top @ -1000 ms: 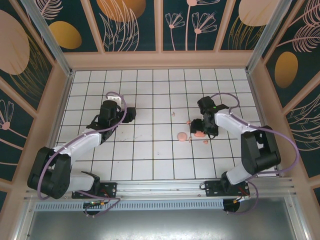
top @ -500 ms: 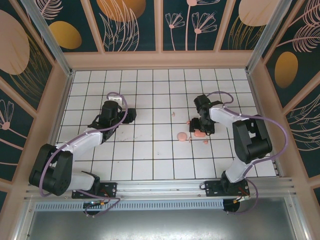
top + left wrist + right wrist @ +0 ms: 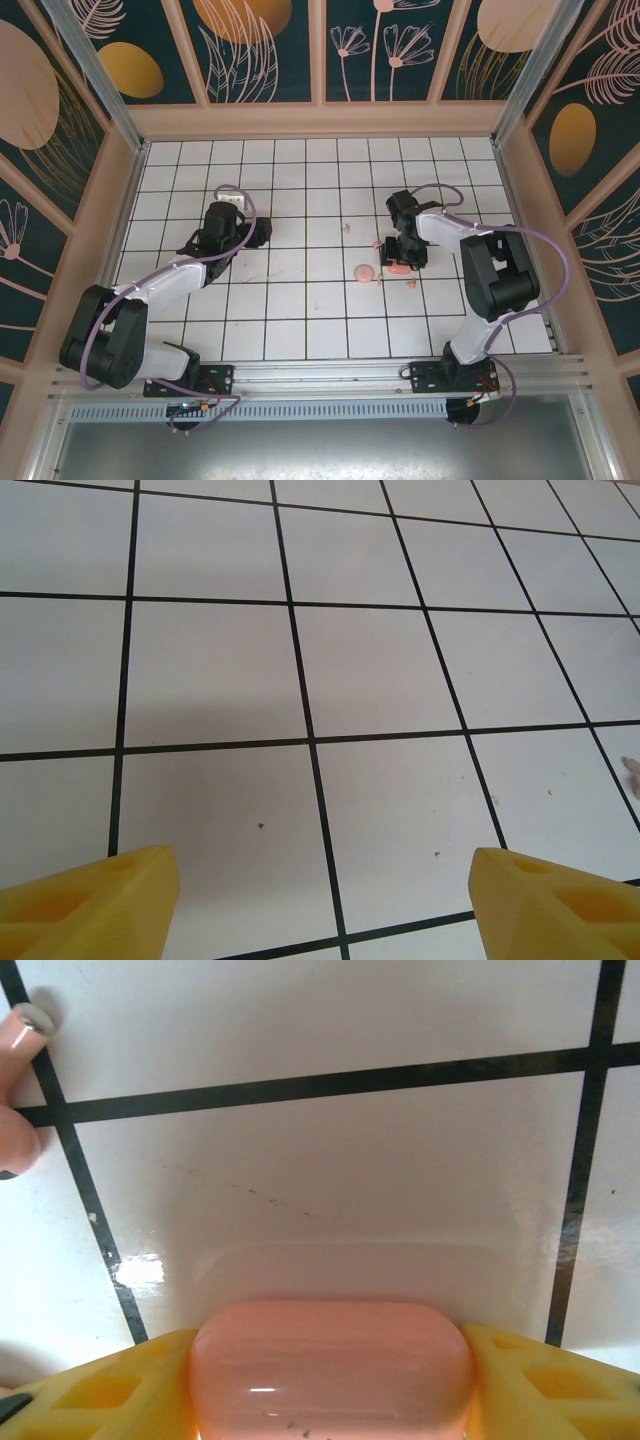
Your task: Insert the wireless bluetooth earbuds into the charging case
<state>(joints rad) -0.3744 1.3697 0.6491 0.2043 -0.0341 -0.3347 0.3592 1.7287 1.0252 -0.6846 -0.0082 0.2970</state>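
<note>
Hugging the charging case (image 3: 330, 1355), seemingly snug: right gripper (image 3: 331, 1372).

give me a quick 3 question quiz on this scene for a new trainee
1. True or false: the left pincer holds an earbud.
2. What sits between the fingers of the right pincer? A) the round disc B) the charging case C) nothing
3. Fill in: in the right wrist view, an earbud lies at the upper ___ edge of the picture.

Key: 1 false, it is open over bare tiles; 2 B, a yellow finger sits against each side of it; 3 left.
</note>
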